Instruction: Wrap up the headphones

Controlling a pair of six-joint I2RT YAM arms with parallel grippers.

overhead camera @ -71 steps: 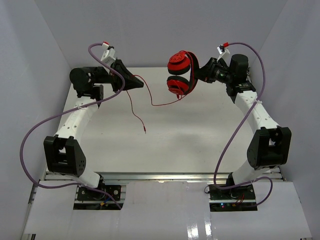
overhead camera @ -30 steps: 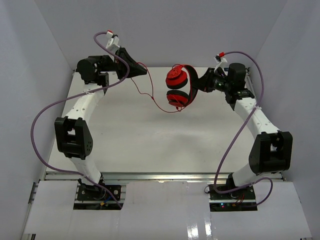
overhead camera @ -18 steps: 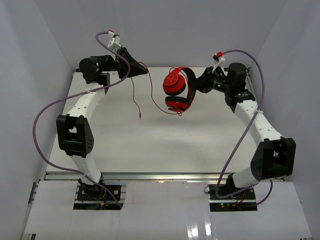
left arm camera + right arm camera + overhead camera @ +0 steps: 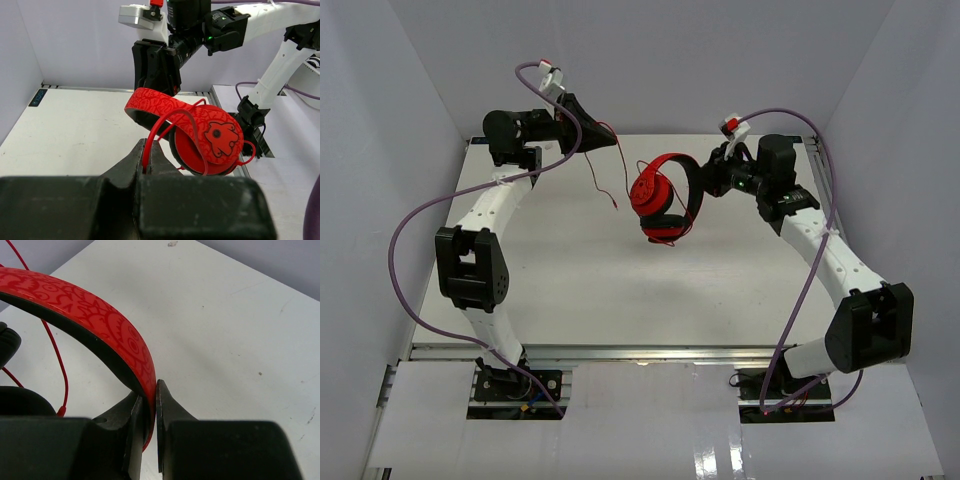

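the headphones (image 4: 665, 200) are in the air above the middle of the desk (image 4: 620, 290), not lying on it. the right pincer (image 4: 705, 180) is pressed together on the red band (image 4: 100, 335), and the two cups hang below it toward the left arm. the left pincer (image 4: 613, 143) is up at the far left and pinches the thin red cord (image 4: 590, 170) between its closed fingers. in the left wrist view the cord rises from this pincer in a loose arc and goes over the band toward the cup. whether this is already a full turn around the band i cannot tell. the free end with the plug (image 4: 617, 207) hangs down from the left pincer, well apart from the headphones, so a good length of cord is not yet wound. my judgement: the wrapping is only at its beginning – both grips are set and perhaps a first loop is laid – and what is left is to wind the rest of the cord around the band or cups, then to put the headphones down.
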